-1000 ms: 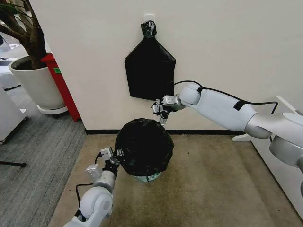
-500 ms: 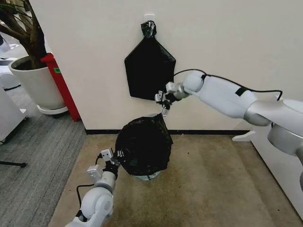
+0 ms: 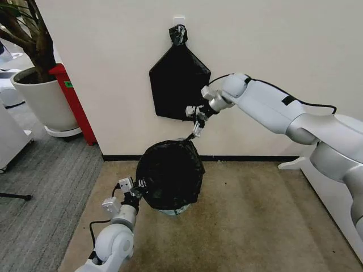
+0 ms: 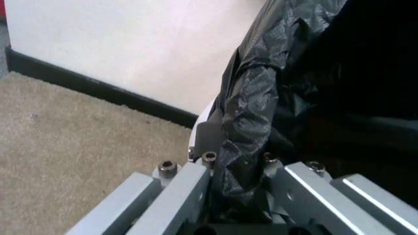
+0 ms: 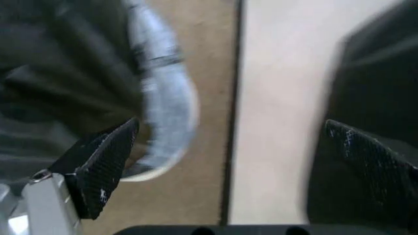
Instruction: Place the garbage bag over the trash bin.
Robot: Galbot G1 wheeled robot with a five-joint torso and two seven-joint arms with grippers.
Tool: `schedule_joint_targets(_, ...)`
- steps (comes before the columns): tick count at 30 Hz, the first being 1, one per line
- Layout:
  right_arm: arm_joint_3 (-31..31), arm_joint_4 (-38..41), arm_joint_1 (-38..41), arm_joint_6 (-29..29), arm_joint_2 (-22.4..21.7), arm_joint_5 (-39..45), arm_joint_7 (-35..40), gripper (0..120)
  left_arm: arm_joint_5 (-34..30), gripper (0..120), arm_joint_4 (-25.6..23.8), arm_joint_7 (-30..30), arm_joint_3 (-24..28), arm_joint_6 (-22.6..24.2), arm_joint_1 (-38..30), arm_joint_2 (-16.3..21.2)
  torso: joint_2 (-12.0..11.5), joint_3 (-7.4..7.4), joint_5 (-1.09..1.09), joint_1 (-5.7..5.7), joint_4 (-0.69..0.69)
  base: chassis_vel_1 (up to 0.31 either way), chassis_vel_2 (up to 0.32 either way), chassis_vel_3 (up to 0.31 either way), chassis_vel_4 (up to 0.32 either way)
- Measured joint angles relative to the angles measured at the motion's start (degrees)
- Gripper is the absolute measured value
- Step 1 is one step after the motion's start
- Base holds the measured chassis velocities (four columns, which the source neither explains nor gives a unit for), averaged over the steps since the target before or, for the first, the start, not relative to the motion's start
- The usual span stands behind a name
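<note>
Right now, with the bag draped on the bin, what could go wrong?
The left gripper is clamped on the garbage bag beside the trash bin; a pull might tip the bin or drag the bag off. The open right gripper hangs near the black bundle on the wall and could snag it.

Bag (image 3: 170,175) over bin (image 3: 173,212), on floor (image 3: 255,215) before wall. Left end effector (image 3: 136,190) at bag's left; right end effector (image 3: 197,124) above. Bundle (image 3: 178,85) on wall behind. Pot (image 3: 42,102) far left.

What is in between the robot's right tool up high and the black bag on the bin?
Head view: no visible gap separates the right tool from the glossy crinkled black plastic garbage bag.
</note>
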Motion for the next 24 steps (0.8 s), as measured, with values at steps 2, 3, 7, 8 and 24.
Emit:
schedule_joint_targets(2,0.3,-0.2,0.6,0.0,-0.9,1.5,2.4,100,-0.1,0,0.5,-0.2,0.1,-0.1,-0.2,-0.1,0.0,0.00,0.01,0.00,0.00,0.000,0.000,0.000,0.000)
schedule_joint_targets(3,0.4,0.0,0.9,-0.2,-1.5,2.4,3.6,100,-0.4,0,0.9,-0.4,0.1,-0.1,-0.3,-0.1,0.0,0.00,0.00,0.00,0.01,0.000,0.000,0.000,0.000)
schedule_joint_targets(7,0.7,1.8,0.6,0.2,-4.4,5.5,9.5,100,-3.0,0,2.0,-1.6,0.1,-0.1,-0.9,-0.2,0.0,0.00,0.00,0.00,0.00,0.000,0.000,0.000,0.000)
schedule_joint_targets(8,1.0,2.6,0.2,0.6,-5.3,6.6,12.0,100,-4.0,0,2.1,-2.0,0.1,0.0,-1.0,-0.2,0.0,0.00,0.00,0.00,0.00,0.000,0.000,0.000,0.000)
schedule_joint_targets(24,15.8,50.4,-21.8,-22.0,-27.3,30.2,85.8,100,-20.2,0,-2.0,-10.6,0.4,9.8,-1.8,-0.5,0.0,-0.01,0.01,0.00,0.00,0.000,0.000,0.000,0.000)
